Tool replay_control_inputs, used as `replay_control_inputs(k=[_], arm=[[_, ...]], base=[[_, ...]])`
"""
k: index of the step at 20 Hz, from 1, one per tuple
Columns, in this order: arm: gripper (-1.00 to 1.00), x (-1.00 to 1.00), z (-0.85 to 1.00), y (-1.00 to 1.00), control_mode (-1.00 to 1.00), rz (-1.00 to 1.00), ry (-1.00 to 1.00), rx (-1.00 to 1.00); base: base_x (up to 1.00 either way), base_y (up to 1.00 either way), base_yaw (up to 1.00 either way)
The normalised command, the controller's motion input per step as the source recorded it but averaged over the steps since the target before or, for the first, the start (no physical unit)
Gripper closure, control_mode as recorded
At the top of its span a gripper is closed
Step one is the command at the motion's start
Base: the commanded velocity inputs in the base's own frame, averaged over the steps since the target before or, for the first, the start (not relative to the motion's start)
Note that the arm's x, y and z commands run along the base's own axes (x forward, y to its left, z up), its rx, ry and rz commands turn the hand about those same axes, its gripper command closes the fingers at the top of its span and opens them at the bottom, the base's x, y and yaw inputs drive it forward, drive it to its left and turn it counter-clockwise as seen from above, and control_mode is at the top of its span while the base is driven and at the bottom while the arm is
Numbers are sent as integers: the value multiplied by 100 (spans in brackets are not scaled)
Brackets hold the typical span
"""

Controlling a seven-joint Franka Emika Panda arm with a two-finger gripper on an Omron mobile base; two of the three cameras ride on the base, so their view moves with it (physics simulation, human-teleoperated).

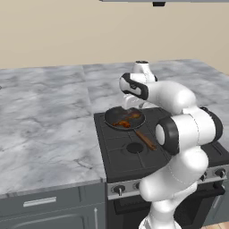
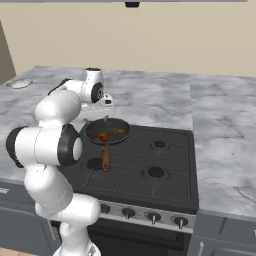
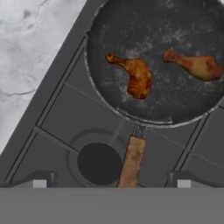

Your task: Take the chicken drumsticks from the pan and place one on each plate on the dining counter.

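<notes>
The dark round pan [image 3: 153, 57] sits on the stove's back left burner, its brown wooden handle [image 3: 131, 162] pointing toward the front. Two orange-brown chicken drumsticks lie in it: one [image 3: 138, 78] near the middle, the other [image 3: 196, 64] to its right in the hand view. From the base they read as an orange patch [image 1: 124, 121] [image 2: 106, 134] in the pan [image 1: 125, 118] [image 2: 107, 131]. My gripper [image 3: 111, 183] [image 1: 132, 107] [image 2: 105, 118] hangs just above the pan, open, its tips wide apart and holding nothing. A pale plate [image 2: 20, 84] lies far left on the marbled dining counter [image 1: 44, 116].
The black stovetop [image 2: 150, 160] has several burners, with knobs [image 2: 153, 217] along its front. One bare burner [image 3: 99, 163] sits beside the pan handle. Marbled counter [image 2: 225, 140] flanks the stove on both sides and runs behind it to a beige wall.
</notes>
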Motion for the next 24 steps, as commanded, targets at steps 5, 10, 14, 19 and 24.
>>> replay_control_inputs(k=[5, 10, 14, 19, 24], arm=[[-100, 43, -37, 9, -100, 0, 0, -3], [-100, 47, -29, 0, -100, 0, -1, -6], [-100, 32, -39, 5, -100, 0, -1, -7], [-100, 32, -30, 2, -100, 0, -1, -1], [-100, 12, -27, 0, -100, 0, 0, 0]], base=[[0, 0, 0], [0, 0, 0], [0, 0, 0], [0, 0, 0], [0, 0, 0]])
